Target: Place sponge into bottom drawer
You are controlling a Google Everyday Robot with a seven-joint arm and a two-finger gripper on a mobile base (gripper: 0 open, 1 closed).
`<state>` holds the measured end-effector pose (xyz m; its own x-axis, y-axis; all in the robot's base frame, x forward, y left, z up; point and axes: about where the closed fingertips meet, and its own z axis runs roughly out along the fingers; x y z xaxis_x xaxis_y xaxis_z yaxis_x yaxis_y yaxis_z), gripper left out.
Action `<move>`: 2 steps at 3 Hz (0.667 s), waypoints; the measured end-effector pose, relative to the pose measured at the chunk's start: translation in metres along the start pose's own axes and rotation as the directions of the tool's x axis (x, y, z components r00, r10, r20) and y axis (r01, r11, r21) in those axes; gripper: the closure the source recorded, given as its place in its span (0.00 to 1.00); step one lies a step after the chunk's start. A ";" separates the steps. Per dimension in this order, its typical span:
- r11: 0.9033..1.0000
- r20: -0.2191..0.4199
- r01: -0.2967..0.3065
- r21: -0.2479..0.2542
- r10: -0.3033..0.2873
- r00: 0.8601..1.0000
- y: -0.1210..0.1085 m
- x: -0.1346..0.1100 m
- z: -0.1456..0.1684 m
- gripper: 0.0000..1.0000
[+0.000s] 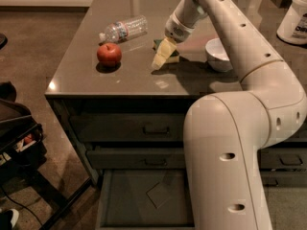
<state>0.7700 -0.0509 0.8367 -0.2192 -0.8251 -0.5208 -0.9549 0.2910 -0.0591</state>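
Note:
The sponge [171, 57], green on top with a yellow base, lies on the grey countertop [120, 75] near its middle. My gripper [162, 55] reaches down from the arm [225, 13] and sits right at the sponge's left side, covering part of it. The bottom drawer [144, 200] is pulled open below the two shut drawers, and its flat grey floor shows a small flat square on it. My arm's large white body hides the drawer's right part.
A red apple [109, 54] and a lying plastic bottle [123, 28] are left of the sponge. A white bowl [218, 54] stands to its right and a white tub [293, 20] at the far right. A dark chair [19, 138] stands at the left.

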 end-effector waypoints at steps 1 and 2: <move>1.000 0.000 0.000 0.000 0.000 1.000 0.000 0.000 0.000 0.19; 1.000 0.000 0.000 0.000 0.000 1.000 0.000 0.000 0.000 0.42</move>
<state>0.7700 -0.0509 0.8366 -0.2192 -0.8251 -0.5208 -0.9549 0.2910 -0.0591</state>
